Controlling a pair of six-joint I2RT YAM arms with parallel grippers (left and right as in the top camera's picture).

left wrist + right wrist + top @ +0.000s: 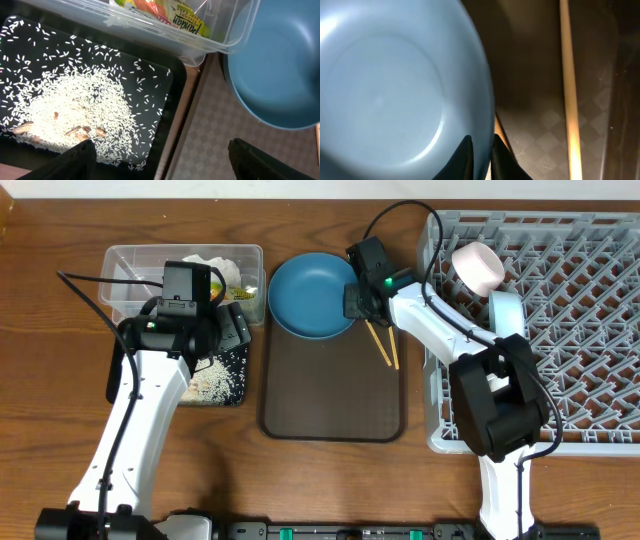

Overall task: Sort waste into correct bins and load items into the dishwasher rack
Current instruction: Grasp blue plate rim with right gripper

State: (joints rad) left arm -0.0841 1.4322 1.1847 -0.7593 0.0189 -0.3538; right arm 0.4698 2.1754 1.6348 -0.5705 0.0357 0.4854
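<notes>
The dark blue plate [310, 295] rests at the far end of the brown serving tray [330, 395]. My right gripper [356, 298] is shut on its right rim, one finger on each side [481, 150]. Two chopsticks [382, 343] lie on the tray beside it; one shows in the right wrist view [568, 75]. My left gripper [232, 330] is open and empty [162, 160] over the edge of the black tray [237, 398], which holds rice [75, 105]. The clear tub [130, 260] holds tissue [212, 264] and the snack wrapper [175, 15]. The cup is out of view.
The grey rack [590, 330] fills the right side. A cream bowl [478, 266] and a light blue bowl [505, 310] stand on edge in its left part. My right arm reaches from the rack's front edge across to the plate.
</notes>
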